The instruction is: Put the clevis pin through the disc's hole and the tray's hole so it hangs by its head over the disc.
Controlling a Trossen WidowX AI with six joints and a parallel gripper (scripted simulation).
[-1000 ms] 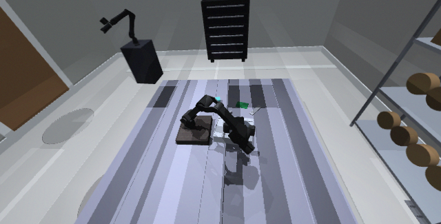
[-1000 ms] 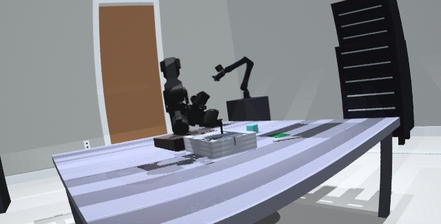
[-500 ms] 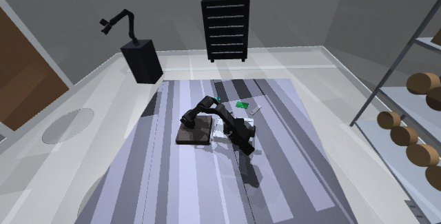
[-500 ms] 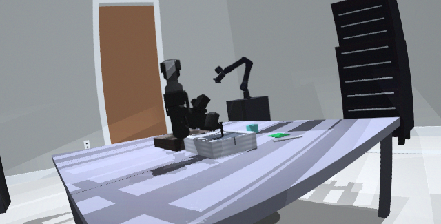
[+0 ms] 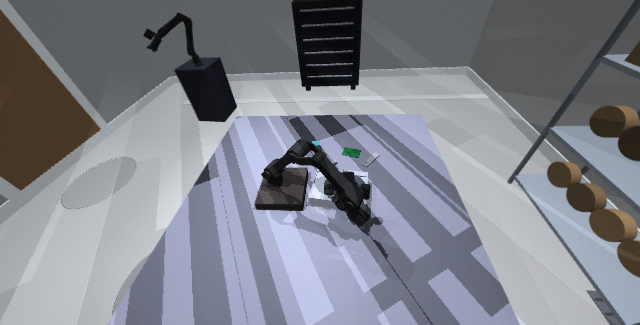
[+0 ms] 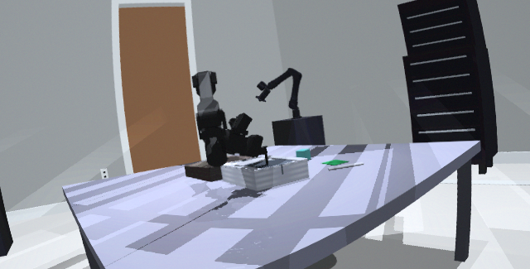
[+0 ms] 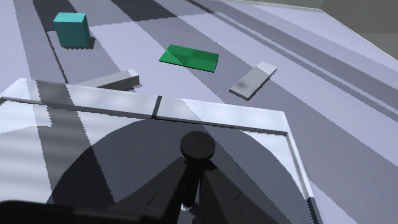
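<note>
we see the clevis pin (image 7: 197, 146) in the wrist view with its broad round head uppermost, its shank running down and a touch to the left in the picture. its long axis looks roughly upright, though we cannot measure its lean from this angle. the gripper (image 6: 265, 151) (image 7: 193, 166) has its fingers pinched on the shank just below the head. the pin is over the dark disc (image 6: 257, 164) (image 7: 135, 155), inside the rim of the tray (image 5: 315, 195) (image 6: 281, 175) (image 7: 220, 111). a small pale spot shows at its lower end, and we cannot tell whether the tip is in the hole.

the black arm (image 5: 330, 172) (image 6: 210, 113) rises from a brown base board (image 5: 281, 200) (image 6: 203, 171), bends high at the elbow and comes down to the tray, its gripper low over the disc.

from the top, the arm covers the fingers and pin, but we see the base board beside the tray. the exterior view gives us the tray's side walls and a thin dark upright shape at the gripper, too small to split into finger and pin. only the wrist view shows us the round head plainly, along with a grey bar (image 7: 117, 81) just beyond the tray's far rim.
</note>
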